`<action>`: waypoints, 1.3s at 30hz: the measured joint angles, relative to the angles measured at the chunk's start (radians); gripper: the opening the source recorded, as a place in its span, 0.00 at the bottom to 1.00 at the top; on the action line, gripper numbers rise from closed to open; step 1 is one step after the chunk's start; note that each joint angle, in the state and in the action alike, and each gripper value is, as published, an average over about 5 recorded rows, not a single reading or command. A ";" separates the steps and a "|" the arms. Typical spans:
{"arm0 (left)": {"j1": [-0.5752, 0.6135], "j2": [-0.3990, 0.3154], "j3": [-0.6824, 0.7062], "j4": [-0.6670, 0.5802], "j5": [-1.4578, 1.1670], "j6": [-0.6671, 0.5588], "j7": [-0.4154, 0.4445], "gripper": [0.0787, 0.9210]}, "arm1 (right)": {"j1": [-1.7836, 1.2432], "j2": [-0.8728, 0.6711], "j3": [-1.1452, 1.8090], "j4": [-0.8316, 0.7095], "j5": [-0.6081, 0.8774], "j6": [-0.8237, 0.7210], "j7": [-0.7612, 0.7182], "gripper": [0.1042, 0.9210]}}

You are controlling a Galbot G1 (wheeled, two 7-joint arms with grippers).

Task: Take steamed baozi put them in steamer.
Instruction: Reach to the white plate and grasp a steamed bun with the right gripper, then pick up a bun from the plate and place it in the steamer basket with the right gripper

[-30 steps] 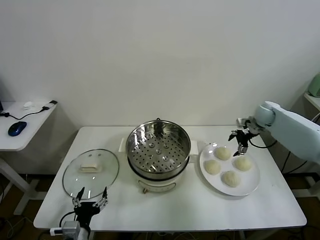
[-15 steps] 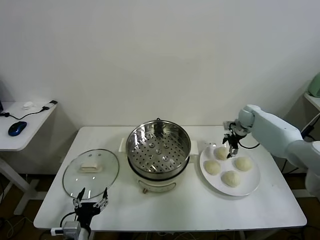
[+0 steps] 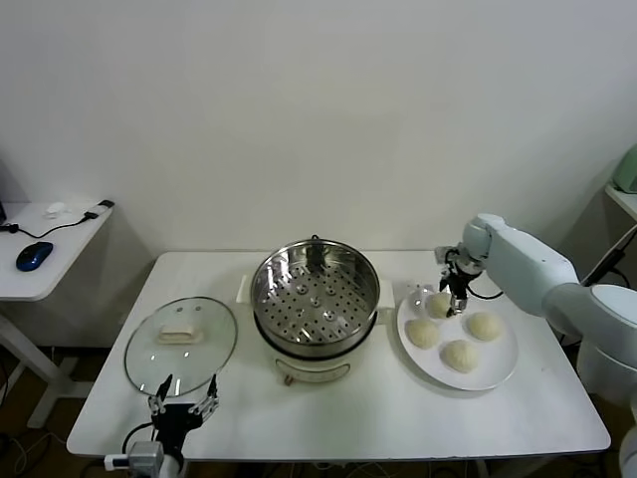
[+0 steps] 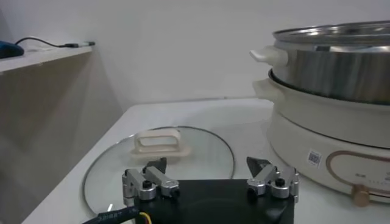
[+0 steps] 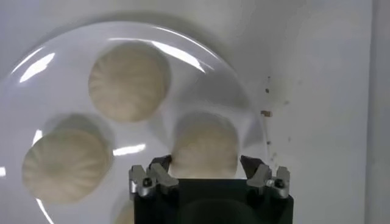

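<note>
Right claw (image 5: 207,171) spread astride baozi (image 5: 205,145) at plate's (image 3: 503,367) 11 o'clock | soft, light: pinch its sides gently | left claw (image 4: 210,178) spread, idle.

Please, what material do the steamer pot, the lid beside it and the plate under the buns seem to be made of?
The steamer looks like polished steel: mirror-bright wall, perforated tray, on a cream base, probably plastic. The lid seems clear glass, since the table shows through, with a cream handle. The plate looks like glazed white ceramic, judging by its glossy highlights, though plastic is possible. The right gripper hangs open over one baozi.
</note>
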 measured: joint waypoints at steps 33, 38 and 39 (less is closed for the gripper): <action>0.011 0.014 0.010 -0.055 0.010 0.013 0.001 0.88 | 0.592 0.156 -0.439 0.674 0.220 0.398 -0.031 0.72; 0.010 0.014 0.010 -0.055 0.013 0.013 0.001 0.88 | 0.506 0.219 -0.392 0.579 0.059 0.516 0.000 0.72; 0.010 0.014 0.010 -0.055 0.014 0.013 0.001 0.88 | 0.488 0.232 -0.381 0.557 0.030 0.537 0.006 0.72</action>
